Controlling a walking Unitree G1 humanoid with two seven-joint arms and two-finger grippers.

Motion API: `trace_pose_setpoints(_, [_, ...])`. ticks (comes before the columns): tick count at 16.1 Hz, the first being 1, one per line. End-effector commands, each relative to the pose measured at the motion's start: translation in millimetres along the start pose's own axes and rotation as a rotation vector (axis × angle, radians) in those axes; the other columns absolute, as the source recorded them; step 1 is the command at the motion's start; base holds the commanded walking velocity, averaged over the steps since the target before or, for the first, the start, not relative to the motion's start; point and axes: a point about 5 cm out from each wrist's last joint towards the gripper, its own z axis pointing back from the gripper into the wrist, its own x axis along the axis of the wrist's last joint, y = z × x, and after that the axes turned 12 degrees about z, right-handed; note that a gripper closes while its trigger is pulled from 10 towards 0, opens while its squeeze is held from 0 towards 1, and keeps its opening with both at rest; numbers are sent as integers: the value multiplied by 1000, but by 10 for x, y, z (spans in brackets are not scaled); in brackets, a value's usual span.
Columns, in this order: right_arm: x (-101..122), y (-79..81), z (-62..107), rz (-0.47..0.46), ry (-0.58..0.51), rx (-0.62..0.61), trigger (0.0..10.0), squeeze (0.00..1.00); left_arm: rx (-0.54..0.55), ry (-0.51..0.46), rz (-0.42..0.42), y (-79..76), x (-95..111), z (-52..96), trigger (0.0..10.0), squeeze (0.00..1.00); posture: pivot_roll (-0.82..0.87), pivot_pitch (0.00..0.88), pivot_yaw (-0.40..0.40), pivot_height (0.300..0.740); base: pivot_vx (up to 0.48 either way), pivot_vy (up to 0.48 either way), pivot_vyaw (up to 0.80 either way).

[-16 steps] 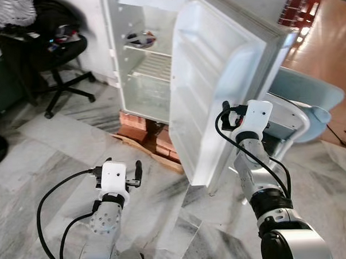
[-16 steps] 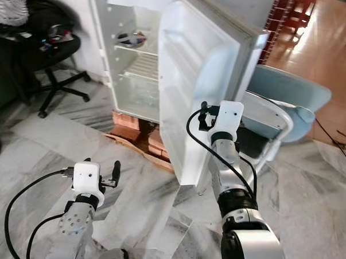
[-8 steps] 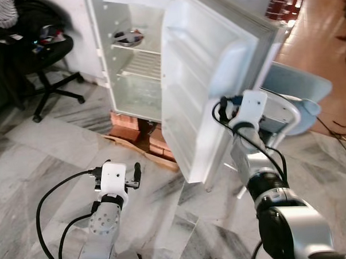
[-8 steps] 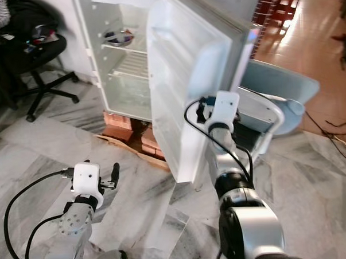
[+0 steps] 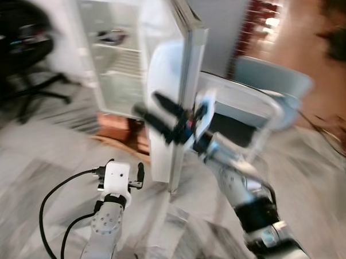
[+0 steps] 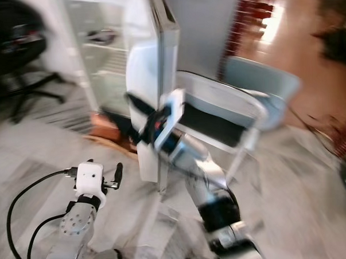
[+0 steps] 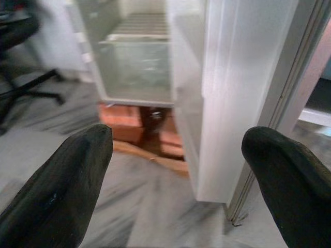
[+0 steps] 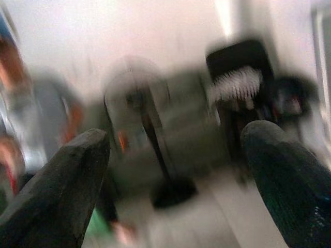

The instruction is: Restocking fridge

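Observation:
The white fridge stands open on bricks, its wire shelves bare apart from a dark bowl on the upper one. Its door is seen almost edge-on. My right gripper is raised in front of the door's lower edge, open and holding nothing, its black fingers pointing left across the room. My left gripper hangs low over the floor, open and empty, facing the fridge's foot. All views are blurred by motion.
A pale blue chair stands just right of the door. A black office chair is at the far left. A standing fan and dark furniture show blurred across the room. Grey marble floor lies before the fridge.
The whole picture has swung and blurred, so the camera moved. My right arm has swept left and its gripper now points left before the door, which looks edge-on. The left arm stays put.

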Motion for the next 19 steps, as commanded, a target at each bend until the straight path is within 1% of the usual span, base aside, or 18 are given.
trace_pose_setpoints(1, [-337,-68,343,25,159,-63,10000,0,-4,18,-3,3,-24,11,10000,0,176,63,-56,740,0,0,0])
trace_pose_setpoints(3, [-441,-69,534,28,221,-80,10000,0,-6,17,-4,3,-18,5,10000,0,168,60,-57,740,0,0,0])
trace_pose_setpoints(4, [-490,-79,672,36,268,-133,10000,0,-2,5,7,6,5,-4,10000,0,168,59,-59,740,0,0,0])
trace_pose_setpoints(5, [-499,-166,880,70,300,-350,10000,0,28,-20,44,35,57,-26,10000,0,169,54,-62,740,0,0,0])
trace_pose_setpoints(6, [-471,-246,964,128,297,-502,10000,0,39,-34,59,47,93,-32,10000,0,167,52,-65,740,0,0,0])
trace_pose_setpoints(7, [-482,-314,1046,148,304,-625,10000,0,48,-45,56,55,111,-30,10000,0,167,51,-67,740,0,0,0])
trace_pose_setpoints(8, [-480,-338,1089,150,300,-684,10000,0,55,-52,57,68,118,-26,10000,0,167,51,-67,740,0,0,0])
trace_pose_setpoints(9, [-477,-376,1181,174,308,-780,10000,0,61,-64,53,93,130,-17,10000,0,160,47,-67,740,0,0,0])
trace_pose_setpoints(10, [-477,-394,1258,189,319,-841,10000,0,68,-63,53,114,124,-3,10000,0,160,46,-66,740,0,0,0])
trace_pose_setpoints(11, [-489,-404,1334,183,337,-911,10000,0,63,-54,52,119,88,23,10000,0,159,44,-65,740,0,0,0])
trace_pose_setpoints(12, [-488,-408,1351,195,344,-924,10000,0,62,-48,50,117,80,34,10000,0,159,44,-65,740,0,0,0])
trace_pose_setpoints(13, [-494,-418,1374,209,346,-963,10000,0,65,-32,62,113,58,60,10000,0,156,40,-64,740,0,337,0])
trace_pose_setpoints(15, [-475,-446,1377,231,343,-991,10000,0,47,-33,60,85,29,74,10000,0,154,38,-63,740,0,476,0])
trace_pose_setpoints(16, [-457,-454,1381,243,339,-999,10000,0,45,-45,63,76,44,78,10000,0,153,34,-62,740,0,472,-575])
trace_pose_setpoints(17, [-431,-458,1402,257,333,-1014,10000,0,34,-77,40,73,87,76,10000,0,153,33,-62,740,0,472,-681])
trace_pose_setpoints(18, [-409,-461,1436,271,334,-1036,10000,0,33,-111,23,88,149,72,10000,0,151,35,-60,740,0,476,-800])
trace_pose_setpoints(19, [-400,-456,1464,277,336,-1047,10000,0,37,-123,23,110,192,74,10000,0,146,40,-58,740,0,476,-800])
